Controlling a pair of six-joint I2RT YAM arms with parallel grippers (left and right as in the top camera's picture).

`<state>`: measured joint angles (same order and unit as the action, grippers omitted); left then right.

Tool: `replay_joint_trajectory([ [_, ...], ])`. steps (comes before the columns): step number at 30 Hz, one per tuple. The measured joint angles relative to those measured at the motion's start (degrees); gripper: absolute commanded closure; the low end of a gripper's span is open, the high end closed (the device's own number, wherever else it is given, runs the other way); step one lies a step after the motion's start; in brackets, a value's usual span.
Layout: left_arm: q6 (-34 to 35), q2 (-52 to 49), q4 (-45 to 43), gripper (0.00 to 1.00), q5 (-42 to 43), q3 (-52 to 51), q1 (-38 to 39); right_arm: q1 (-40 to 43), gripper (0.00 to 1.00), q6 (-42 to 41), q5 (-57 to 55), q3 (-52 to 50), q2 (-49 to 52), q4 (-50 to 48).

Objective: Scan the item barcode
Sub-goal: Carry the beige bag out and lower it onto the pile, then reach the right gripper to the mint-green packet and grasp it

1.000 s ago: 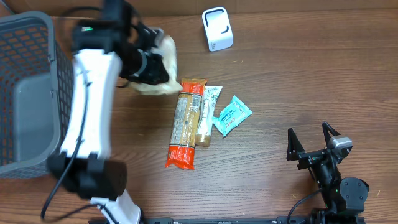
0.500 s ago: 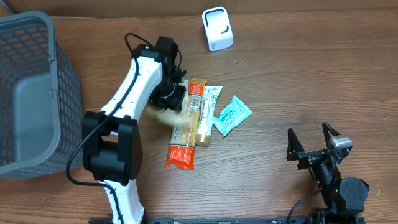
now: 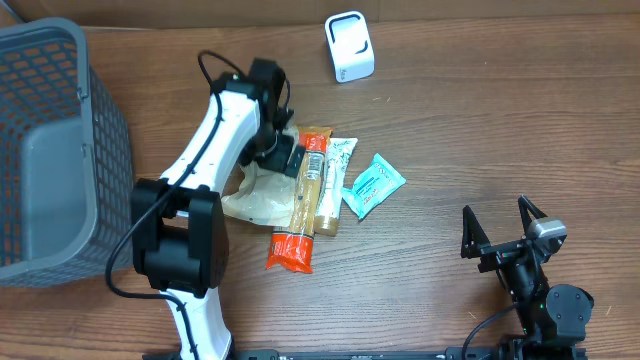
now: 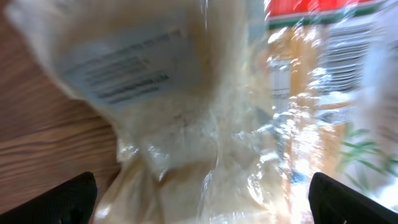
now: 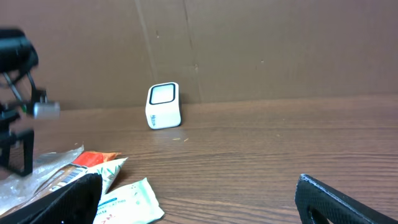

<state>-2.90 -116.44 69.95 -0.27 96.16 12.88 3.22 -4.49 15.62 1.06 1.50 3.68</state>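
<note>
The item, a clear bag of pale beige contents [image 3: 252,197], lies flat on the wooden table, its right edge against a long orange packet [image 3: 298,205]. My left gripper [image 3: 283,150] hovers over the bag's far end, open, holding nothing. In the left wrist view the bag [image 4: 186,137] fills the frame between the wide-apart fingertips [image 4: 71,199], and a white printed label [image 4: 118,74] faces up. The white scanner [image 3: 349,46] stands at the back, also seen as the scanner [image 5: 164,106] from the right wrist. My right gripper [image 3: 505,238] rests open at the front right.
A grey mesh basket [image 3: 60,150] stands at the left edge. Beside the orange packet lie a white-green tube [image 3: 336,180] and a teal wipes pack [image 3: 372,185]. A cardboard wall [image 5: 249,43] closes the back.
My left gripper came down over the pile of packets, then opened. The bag dropped out of it and now lies spread on the table.
</note>
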Motion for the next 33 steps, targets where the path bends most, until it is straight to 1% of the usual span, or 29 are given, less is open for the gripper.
replay_joint_trajectory([
  [6, 0.9, 1.2, 6.3, 0.00, 1.6, 16.0, -0.2, 0.0, 0.00, 0.0, 0.0, 0.0, 0.0, 0.0],
  [10, 1.1, 5.7, 9.0, 0.00, 6.6, 27.1, -0.6, 0.0, 0.00, 0.0, -1.3, 0.0, 0.0, -1.3],
  [12, 1.1, 9.0, 9.5, 0.00, 8.5, 30.9, -1.0, 0.0, 0.00, -0.2, -1.6, 0.0, 0.0, -1.4],
  [17, 1.3, 19.2, 10.6, 0.00, 10.0, 35.2, -2.9, 0.0, 0.00, -5.6, -1.0, 0.0, 0.0, -1.3],
  [22, 1.3, 24.9, 13.9, 0.00, 5.6, 35.7, -6.0, 0.0, 0.00, -9.5, 4.4, 0.0, 3.3, -1.4],
  [25, 1.3, 24.9, 15.5, 0.00, 2.7, 35.8, -6.6, 0.0, 0.00, -10.8, 7.7, 2.1, 10.0, -0.6],
  [27, 1.3, 24.3, 15.9, 0.00, 1.8, 35.8, -6.6, 0.0, 0.00, -11.0, 10.1, 6.0, 16.6, -0.4],
  [31, 1.3, 23.4, 15.8, 0.00, 0.8, 35.7, -6.6, 0.0, 0.00, -11.3, 15.6, 19.6, 33.1, 3.6],
  [33, 1.3, 23.3, 15.8, 0.00, 0.4, 35.7, -6.6, 0.0, 0.00, -11.3, 18.8, 28.5, 42.7, 10.2],
])
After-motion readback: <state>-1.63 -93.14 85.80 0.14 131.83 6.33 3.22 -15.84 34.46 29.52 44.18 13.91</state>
